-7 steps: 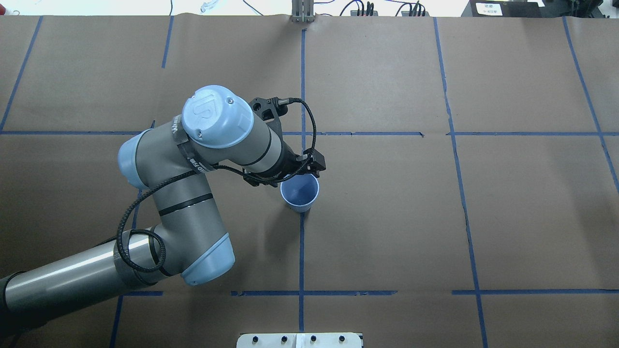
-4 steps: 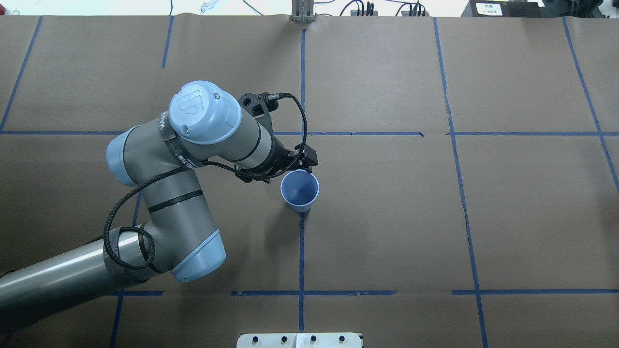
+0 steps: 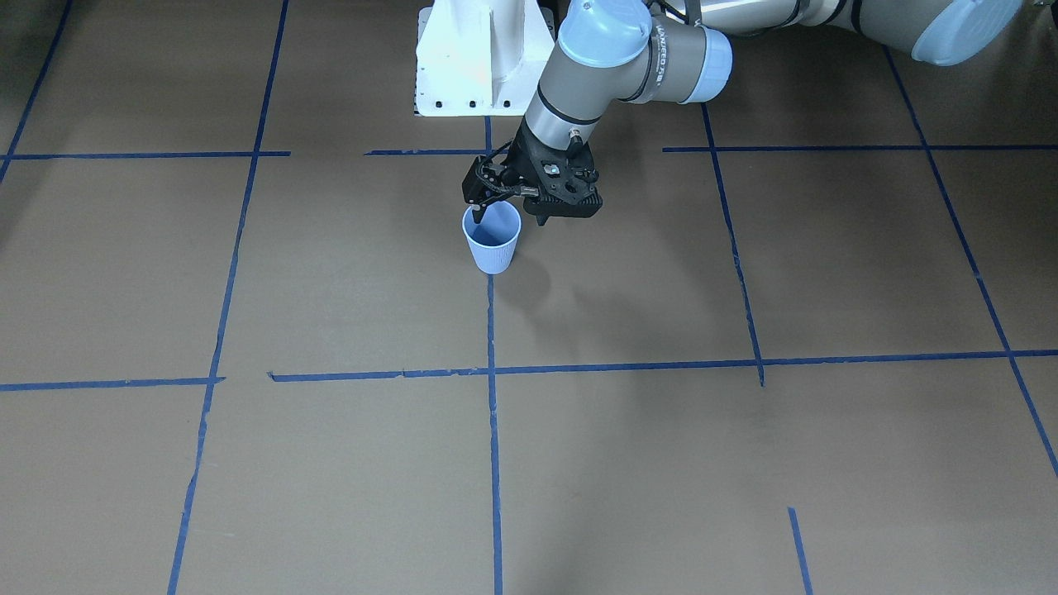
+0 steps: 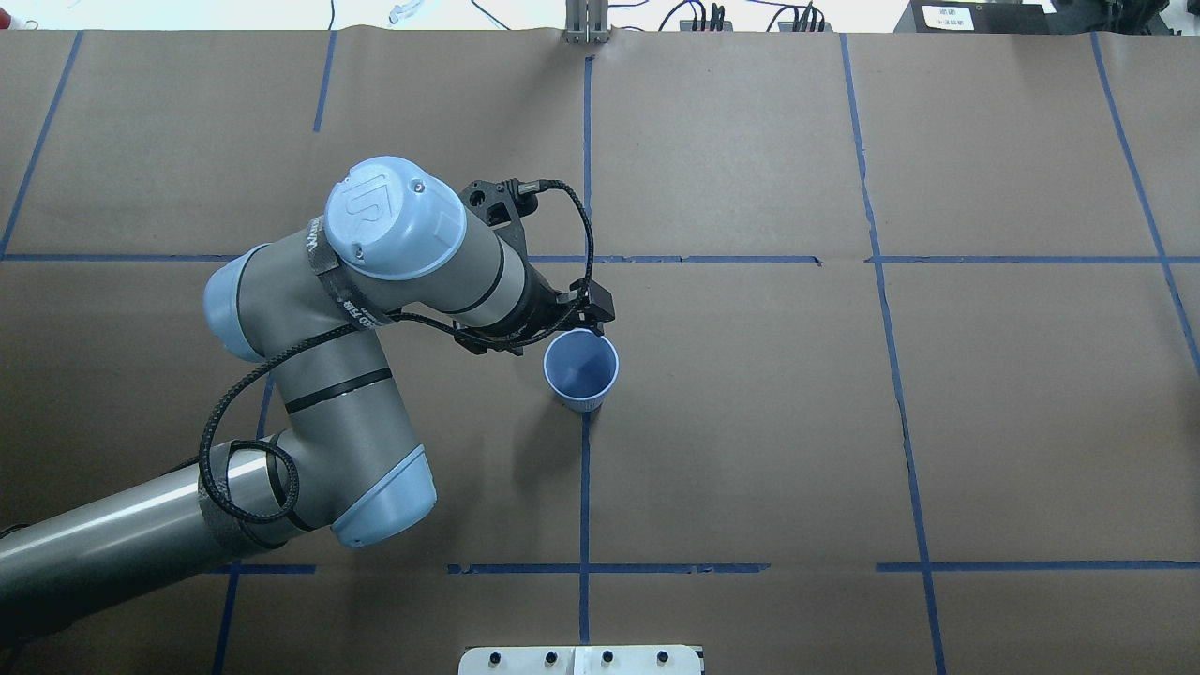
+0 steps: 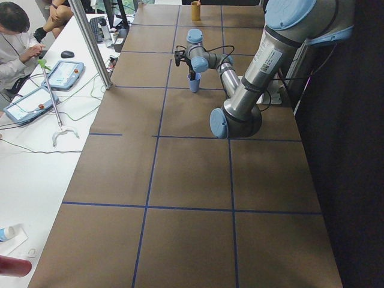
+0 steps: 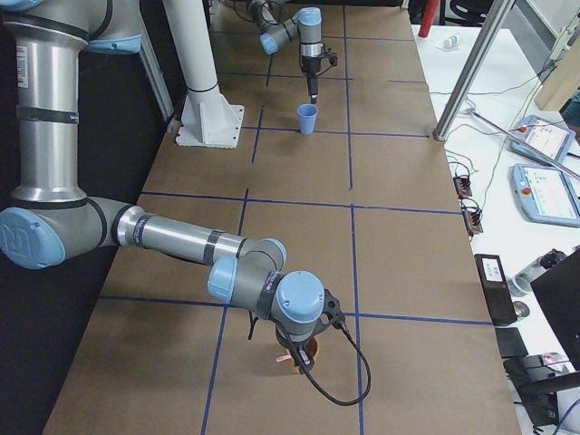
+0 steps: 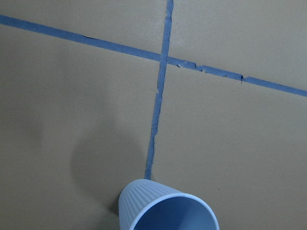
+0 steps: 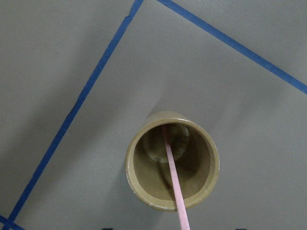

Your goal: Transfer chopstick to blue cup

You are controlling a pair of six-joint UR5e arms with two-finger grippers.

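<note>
The blue cup [image 3: 493,241] stands upright on a tape line mid-table and looks empty in the overhead view [image 4: 581,370]. It shows at the bottom of the left wrist view [image 7: 168,211]. My left gripper [image 3: 509,213] hangs just above the cup's rim on the robot's side, and its jaws look open and empty. A pale-pink chopstick [image 8: 171,167] leans inside a brown cup [image 8: 144,182] at the table's right end. My right gripper [image 6: 299,355] hovers right over that cup. Only dark tips far apart show at the frame's bottom, so it looks open.
Brown paper with blue tape lines covers the table. The robot's white base plate [image 3: 479,74] is at the near edge. Operators' tablets and cables [image 5: 36,90] lie beyond the far edge. A metal post [image 4: 586,23] stands at the far edge.
My left arm has barely moved, and the gripper is still at the cup's rim. The cup has not moved.
</note>
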